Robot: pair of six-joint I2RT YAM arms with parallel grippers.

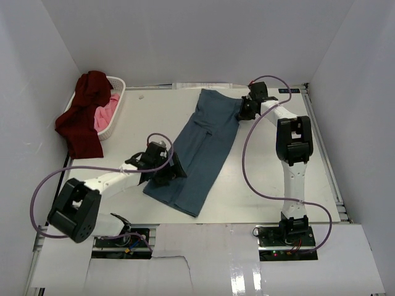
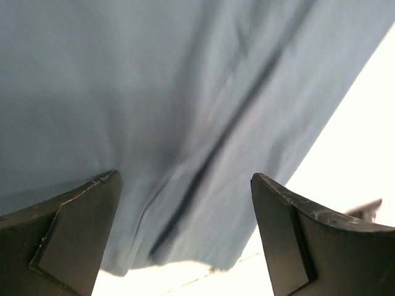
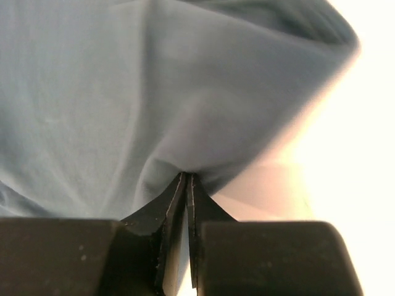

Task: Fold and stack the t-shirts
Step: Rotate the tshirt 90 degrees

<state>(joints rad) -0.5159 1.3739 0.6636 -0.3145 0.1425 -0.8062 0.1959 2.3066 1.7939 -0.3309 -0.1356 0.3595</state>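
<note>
top external view: a teal-blue t-shirt (image 1: 200, 151) lies on the white table (image 1: 271, 179) as a long narrow strip, running on a slant from the far middle down toward the near left, between the two arms. the left claw (image 1: 173, 171) sits at the strip's left edge, near its lower end, low over the cloth. the right claw (image 1: 244, 112) is at the strip's far right corner, where the cloth bunches up toward it. at the far left a white basket (image 1: 117, 102) holds a pink t-shirt (image 1: 108, 114), and a dark red t-shirt (image 1: 83, 117) hangs over the basket's rim and spills onto the table beside it. left wrist view: the left claw (image 2: 185, 179) is spread wide, its two dark fingers (image 2: 74, 228) well apart with the teal-blue cloth (image 2: 154, 80) filling the space beyond them; nothing is gripped, and a dark crease runs down the fabric between the tips. right wrist view: the right claw (image 3: 186, 179) is pressed together, its tips pinching a small gather of the teal-blue cloth (image 3: 92, 92), which fans out in folds from that point.
</note>
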